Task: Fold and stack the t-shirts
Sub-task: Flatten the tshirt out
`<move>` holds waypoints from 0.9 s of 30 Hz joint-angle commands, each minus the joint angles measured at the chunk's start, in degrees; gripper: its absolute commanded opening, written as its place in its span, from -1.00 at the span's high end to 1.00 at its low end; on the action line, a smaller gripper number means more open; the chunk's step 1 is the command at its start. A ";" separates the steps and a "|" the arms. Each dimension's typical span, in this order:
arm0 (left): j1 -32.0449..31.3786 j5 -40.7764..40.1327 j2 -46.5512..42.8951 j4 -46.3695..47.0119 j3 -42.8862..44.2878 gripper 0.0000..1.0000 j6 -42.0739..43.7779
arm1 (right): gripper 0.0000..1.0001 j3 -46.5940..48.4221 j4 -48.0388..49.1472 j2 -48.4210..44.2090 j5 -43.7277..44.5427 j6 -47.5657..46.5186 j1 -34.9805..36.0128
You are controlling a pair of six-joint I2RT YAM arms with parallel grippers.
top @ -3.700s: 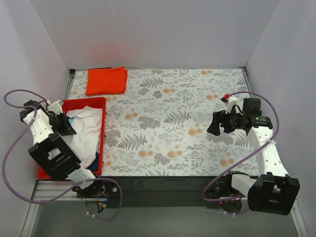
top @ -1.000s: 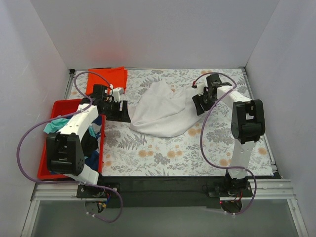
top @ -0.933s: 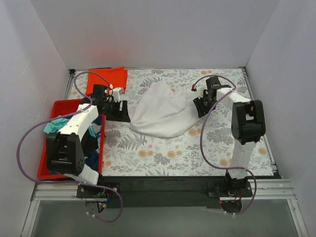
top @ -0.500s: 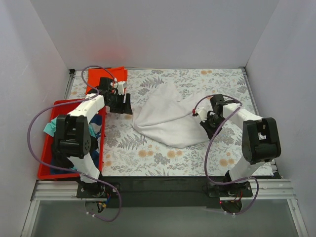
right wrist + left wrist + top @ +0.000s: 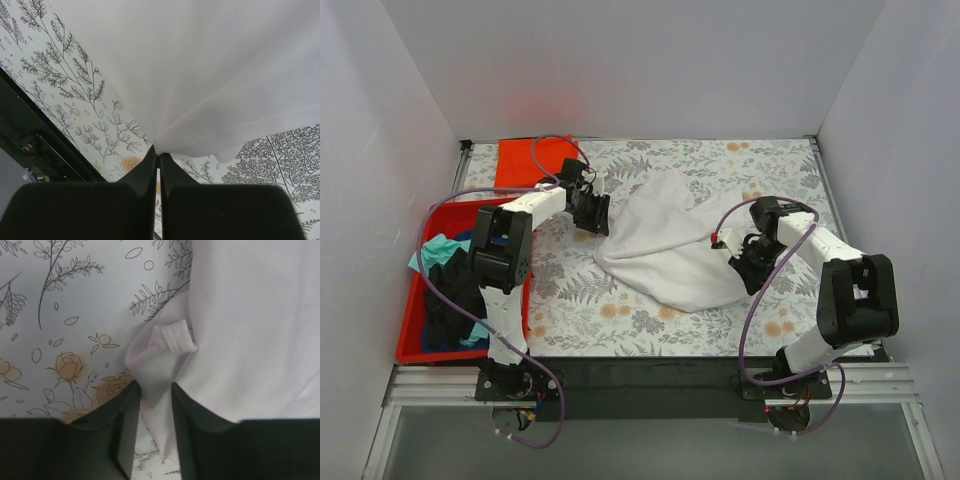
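Observation:
A large white t-shirt (image 5: pixel 670 245) lies crumpled in the middle of the floral table. My left gripper (image 5: pixel 592 212) is at its left edge. In the left wrist view its jaws (image 5: pixel 152 390) are narrowed on a fold of the white cloth (image 5: pixel 240 315). My right gripper (image 5: pixel 740 262) is at the shirt's right side. In the right wrist view it (image 5: pixel 158 152) is shut on a pinched edge of the shirt (image 5: pixel 200 65), and the cloth fans out from the tips. An orange-red t-shirt (image 5: pixel 525 160) lies folded at the back left.
A red bin (image 5: pixel 412 345) stands at the left edge, holding black (image 5: pixel 450 295) and teal (image 5: pixel 432 250) clothes. The table's dark front rail (image 5: pixel 35 135) shows beside my right gripper. White walls close in the table on three sides.
Both grippers have closed on the white shirt. The left one moved right onto its left edge. The right one came forward, and the shirt shifted toward the front right.

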 commanded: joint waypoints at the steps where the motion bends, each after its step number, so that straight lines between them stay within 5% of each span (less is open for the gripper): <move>1: 0.37 -4.38 0.24 1.10 1.79 0.49 -0.55 | 0.97 -0.54 -3.02 0.28 0.58 -2.53 0.07; 2: 0.89 -5.27 -0.28 0.40 1.62 0.96 -0.73 | 0.97 -0.80 -3.46 0.20 2.24 -3.06 0.07; 3: 1.33 -6.23 -1.16 -0.57 1.18 1.00 -0.90 | 0.97 -0.98 -3.72 0.02 3.04 -3.33 0.07; 11: 4.50 -8.71 -25.56 -15.77 -14.88 1.00 9.09 | 0.97 -1.33 -9.08 -3.58 1.31 -7.89 1.03; 17: 3.97 -7.13 -30.35 -30.18 -18.95 1.00 17.89 | 0.97 -2.64 -17.00 -8.57 -3.81 -10.98 8.66; 18: 4.06 -6.34 -29.39 -32.28 -18.60 0.94 20.60 | 0.97 -3.08 -17.00 -9.72 -3.11 -10.63 9.81; 19: 4.06 -5.90 -29.29 -34.66 -18.25 0.41 21.67 | 0.90 -2.74 -17.00 -10.69 -2.23 -10.01 10.17; 22: 4.32 -3.53 -29.99 -33.90 -13.08 -0.06 23.35 | 0.62 0.85 -17.00 -12.28 -1.09 -9.66 8.60; 25: 4.50 0.25 -27.38 -29.61 -4.32 -0.21 20.56 | 0.30 11.21 -16.82 -9.31 -6.43 -10.01 0.71; 27: 4.50 3.75 -24.74 -26.35 0.10 -0.20 17.74 | 0.26 20.18 -15.95 -3.43 -11.35 -8.26 -5.36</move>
